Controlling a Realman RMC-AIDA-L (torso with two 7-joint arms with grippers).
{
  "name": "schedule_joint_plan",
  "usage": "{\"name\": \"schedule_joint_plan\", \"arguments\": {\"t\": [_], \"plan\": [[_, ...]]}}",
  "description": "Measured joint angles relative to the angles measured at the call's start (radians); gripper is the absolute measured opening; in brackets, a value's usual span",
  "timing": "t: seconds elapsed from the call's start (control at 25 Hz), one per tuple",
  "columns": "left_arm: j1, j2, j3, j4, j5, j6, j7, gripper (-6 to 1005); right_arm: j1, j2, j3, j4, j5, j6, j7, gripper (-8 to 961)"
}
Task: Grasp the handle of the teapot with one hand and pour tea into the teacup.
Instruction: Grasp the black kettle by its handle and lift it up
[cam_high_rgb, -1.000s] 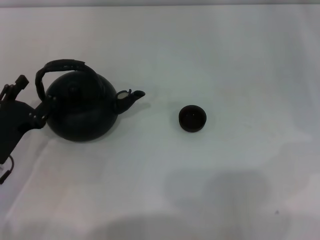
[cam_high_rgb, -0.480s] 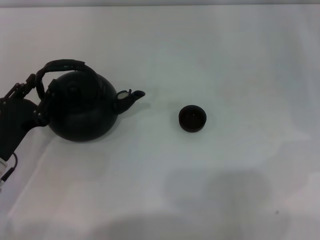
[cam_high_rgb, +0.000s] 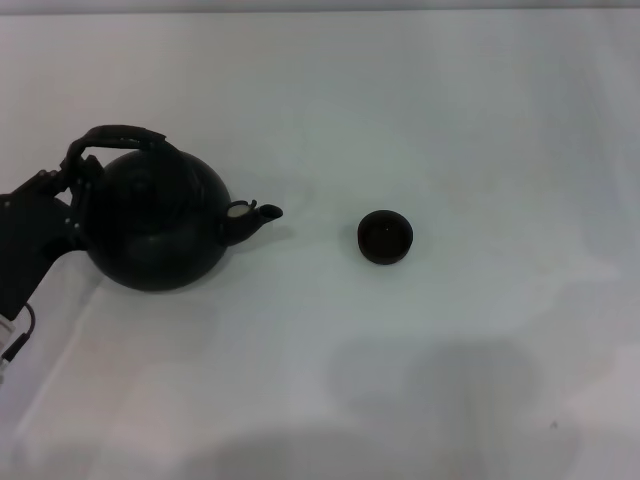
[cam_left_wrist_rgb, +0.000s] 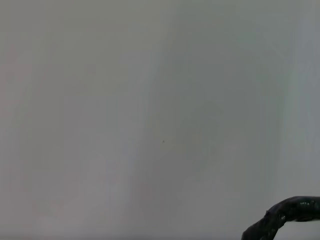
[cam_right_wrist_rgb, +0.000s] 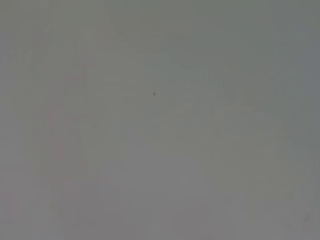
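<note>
Teapot (cam_high_rgb: 155, 225), large, round, matte black, sits at the frame's left on the white counter (cam_high_rgb: 450, 120), spout aimed right toward the small dark teacup (cam_high_rgb: 385, 237). My left tool (cam_high_rgb: 62, 185) meets its arched handle (cam_high_rgb: 115, 137); grip unclear.

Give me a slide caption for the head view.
Left gripper at the teapot handle; teacup waits beyond the spout.

left hand (cam_high_rgb: 70, 190) fingers hidden behind teapot (cam_high_rgb: 150, 225) | handle (cam_left_wrist_rgb: 285, 217) cut off at frame edge
</note>
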Motion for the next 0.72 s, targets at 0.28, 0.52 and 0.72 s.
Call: {"name": "schedule_joint_plan", "arguments": {"t": [0.28, 0.52, 0.72], "plan": [[-0.004, 0.001, -0.003, 0.013, -0.003, 0.01, 0.0, 159, -0.001, 0.0, 0.0, 0.0, 0.0, 0.0, 0.0, 829], [-0.04, 0.002, -0.004, 0.014, -0.017, 0.05, 0.005, 151, -0.001, 0.0, 0.0, 0.0, 0.0, 0.0, 0.0, 829], [-0.096, 0.003, -0.004, 0.013, -0.032, 0.065, 0.011, 151, 0.0, 0.003, -0.004, 0.0, 0.0, 0.0, 0.0, 829]]}}
